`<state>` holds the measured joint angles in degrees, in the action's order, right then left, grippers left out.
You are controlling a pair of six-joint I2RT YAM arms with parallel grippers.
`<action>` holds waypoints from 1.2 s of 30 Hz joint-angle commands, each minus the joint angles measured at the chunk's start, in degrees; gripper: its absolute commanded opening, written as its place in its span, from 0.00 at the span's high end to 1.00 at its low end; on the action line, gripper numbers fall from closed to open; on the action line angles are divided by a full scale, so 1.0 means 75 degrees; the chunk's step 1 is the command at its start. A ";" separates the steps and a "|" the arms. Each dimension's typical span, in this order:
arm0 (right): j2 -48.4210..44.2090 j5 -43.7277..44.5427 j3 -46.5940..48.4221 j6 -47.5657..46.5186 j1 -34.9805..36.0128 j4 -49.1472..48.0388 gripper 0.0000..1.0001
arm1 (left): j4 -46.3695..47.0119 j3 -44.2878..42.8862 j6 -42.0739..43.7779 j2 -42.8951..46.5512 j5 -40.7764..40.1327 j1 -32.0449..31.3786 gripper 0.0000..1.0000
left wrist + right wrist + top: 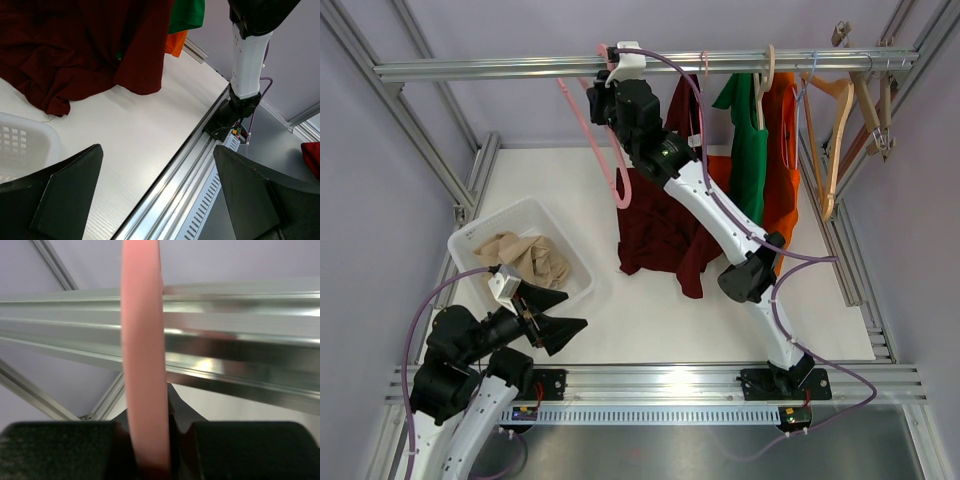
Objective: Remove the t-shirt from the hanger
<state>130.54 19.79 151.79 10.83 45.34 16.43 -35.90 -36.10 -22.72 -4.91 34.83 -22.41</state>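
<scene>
T-shirt [655, 230] rests on table [650, 320]; right end effector [147, 447] clenches hanger [145, 340], left end effector [159, 192] released.

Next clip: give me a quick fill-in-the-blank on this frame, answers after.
1. The right gripper is shut on the ___ hanger.
2. The basket holds a ___ cloth.
3. The left gripper, near the basket, is ___ and holds nothing.

Missing words: pink; beige; open.
</scene>
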 commanded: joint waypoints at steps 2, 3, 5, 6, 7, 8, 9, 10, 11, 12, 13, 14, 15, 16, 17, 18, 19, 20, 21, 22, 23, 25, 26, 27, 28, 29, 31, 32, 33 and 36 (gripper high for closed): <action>0.0114 -0.0318 -0.0012 0.0056 0.0341 0.0048 1.00 | 0.0392 0.0032 -0.0064 0.0127 0.0266 -0.0035 0.01; 0.0126 -0.0353 0.0000 0.0044 0.0364 0.0048 1.00 | 0.0404 0.0032 -0.0076 0.0127 0.0255 -0.0035 0.01; 0.0126 -0.0517 0.0000 0.0044 0.0399 0.0025 1.00 | 0.0404 0.0032 -0.0076 0.0127 0.0278 -0.0035 0.01; 0.0149 -0.0564 0.0012 0.0056 0.0400 0.0013 1.00 | 0.0404 0.0032 -0.0064 0.0115 0.0278 -0.0035 0.01; 0.0149 -0.0565 0.0012 0.0079 0.0400 0.0013 1.00 | 0.0392 0.0032 -0.0064 0.0138 0.0290 -0.0035 0.01; 0.0161 -0.0541 0.0000 0.0103 0.0400 0.0013 1.00 | 0.0404 0.0032 -0.0064 0.0139 0.0301 -0.0035 0.01; 0.0173 -0.0541 0.0000 0.0103 0.0400 0.0013 1.00 | 0.0392 0.0032 -0.0064 0.0139 0.0290 -0.0046 0.01; 0.0173 -0.0518 0.0000 0.0126 0.0400 0.0025 1.00 | 0.0404 0.0032 -0.0064 0.0150 0.0301 -0.0035 0.01; 0.0173 -0.0495 -0.0011 0.0126 0.0400 0.0036 1.00 | 0.0392 0.0032 -0.0064 0.0162 0.0301 -0.0035 0.01; 0.0150 -0.0483 -0.0035 0.0138 0.0411 0.0036 1.00 | 0.0404 0.0032 -0.0064 0.0162 0.0301 -0.0046 0.01; 0.0126 -0.0425 -0.0058 0.0138 0.0400 0.0025 1.00 | 0.0392 0.0032 -0.0064 0.0150 0.0313 -0.0047 0.01; 0.0114 -0.0424 -0.0093 0.0138 0.0400 0.0025 1.00 | 0.0392 0.0032 -0.0064 0.0162 0.0302 -0.0035 0.01; 0.0068 -0.0424 -0.0117 0.0150 0.0400 0.0002 1.00 | 0.0392 0.0032 -0.0064 0.0174 0.0301 -0.0035 0.01; 0.0044 -0.0424 -0.0152 0.0196 0.0400 0.0001 1.00 | 0.0404 0.0032 -0.0064 0.0174 0.0301 -0.0035 0.01; -0.0003 -0.0436 -0.0199 0.0220 0.0400 -0.0010 0.96 | 0.0404 0.0032 -0.0064 0.0174 0.0301 -0.0035 0.01; -0.0026 -0.0471 -0.0211 0.0232 0.0400 0.0001 0.92 | 0.0392 0.0032 -0.0064 0.0174 0.0301 -0.0046 0.01; -0.0027 -0.0506 -0.0199 0.0290 0.0400 0.0048 0.86 | 0.0392 0.0032 -0.0064 0.0174 0.0301 -0.0035 0.01; -0.0085 -0.0529 -0.0211 0.0325 0.0400 0.0083 0.80 | 0.0392 0.0032 -0.0064 0.0162 0.0301 -0.0035 0.01; -0.0143 -0.0599 -0.0234 0.0349 0.0400 0.0130 0.66 | 0.0404 0.0043 -0.0064 0.0162 0.0290 -0.0035 0.01; -0.0213 -0.0658 -0.0281 0.0372 0.0411 0.0142 0.62 | 0.0392 0.0043 -0.0064 0.0162 0.0278 -0.0035 0.01; -0.0400 -0.0693 -0.0409 0.0372 0.0400 0.0177 0.60 | 0.0404 0.0043 -0.0064 0.0150 0.0290 -0.0035 0.01; -0.0716 -0.0694 -0.0690 0.0395 0.0400 0.0201 0.51 | 0.0392 0.0043 -0.0064 0.0139 0.0278 -0.0035 0.01; -0.1124 -0.0682 -0.1120 0.0407 0.0400 0.0177 0.48 | 0.0392 0.0043 -0.0076 0.0127 0.0290 -0.0035 0.01; -0.1348 -0.0647 -0.1403 0.0419 0.0400 0.0084 0.46 | 0.0392 0.0043 -0.0076 0.0127 0.0290 -0.0035 0.01; -0.1560 -0.0635 -0.1650 0.0454 0.0400 0.0002 0.41 | 0.0392 0.0043 -0.0076 0.0127 0.0278 -0.0035 0.01; -0.2014 -0.0670 -0.2221 0.0466 0.0400 -0.0138 0.36 | 0.0392 0.0043 -0.0076 0.0115 0.0290 -0.0035 0.01; -0.2415 -0.0705 -0.2681 0.0455 0.0400 -0.0163 0.33 | 0.0392 0.0055 -0.0076 0.0115 0.0290 -0.0035 0.01; -0.2777 -0.0705 -0.3043 0.0466 0.0400 -0.0105 0.31 | 0.0392 0.0055 -0.0076 0.0127 0.0278 -0.0046 0.01; -0.2931 -0.0740 -0.3197 0.0478 0.0400 -0.0058 0.29 | 0.0392 0.0055 -0.0076 0.0127 0.0278 -0.0047 0.01; -0.3575 -0.0857 -0.3760 0.0490 0.0400 0.0072 0.24 | 0.0392 0.0055 -0.0076 0.0104 0.0266 -0.0023 0.01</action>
<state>111.92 15.03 125.27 14.20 47.68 18.59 -35.88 -35.94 -22.72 -4.47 34.96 -22.41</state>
